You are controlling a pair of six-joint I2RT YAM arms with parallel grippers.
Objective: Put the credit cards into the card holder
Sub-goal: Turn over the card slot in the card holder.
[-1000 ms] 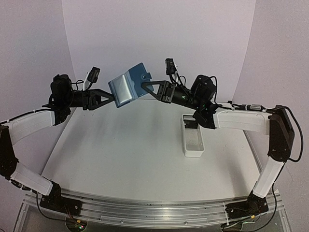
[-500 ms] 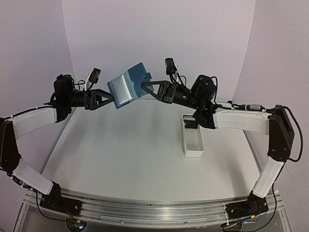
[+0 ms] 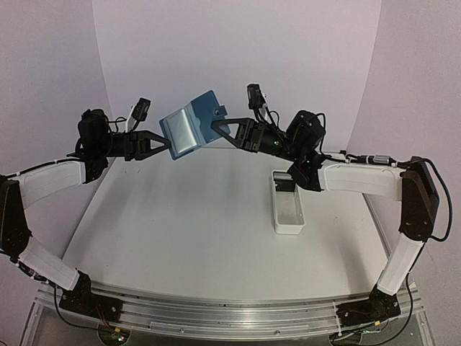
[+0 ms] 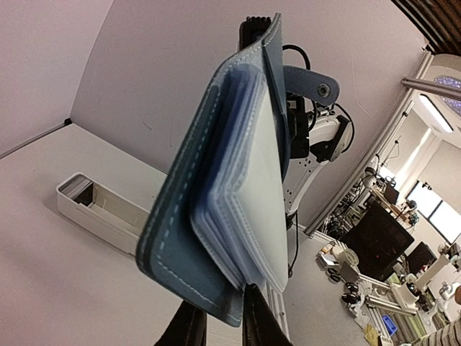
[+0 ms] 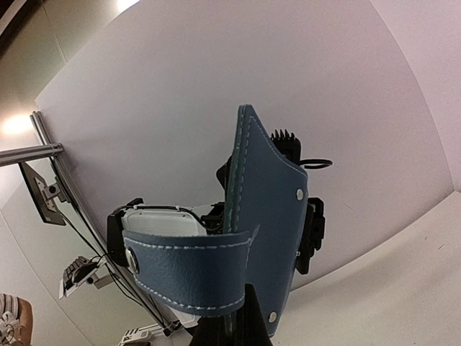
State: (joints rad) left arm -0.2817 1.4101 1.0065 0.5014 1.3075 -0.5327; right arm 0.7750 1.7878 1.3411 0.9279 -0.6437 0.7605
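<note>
The 2 arms rise from their bases at the near edge and reach over the white table (image 3: pixel 180 238), meeting in the air above its far side. On the table to the right lies a long white tray (image 3: pixel 289 228). A dark stack (image 3: pixel 284 184) sits in its far end, too small to tell whether it is the credit cards.

To the left of the tray, well above the table, hangs the card holder (image 3: pixel 189 130), a blue folding wallet held up between the 2 grippers. It is open like a book, with its pale blue inner sleeves facing left and toward the camera and its darker cover behind.

The left gripper (image 3: pixel 167 146) meets it from the left at the lower corner. In the left wrist view its 2 fingers (image 4: pixel 191 328) stand close together on either side of that corner, pinching the cover and the sleeves between them.

The right gripper (image 3: pixel 218 128) comes in from the right, with its jaws pressed together on the lower edge of the cover. In the right wrist view the snap tab (image 5: pixel 187 270) curls across the front of the cover.

Behind everything stands a plain pale wall (image 3: pixel 238 50).
</note>
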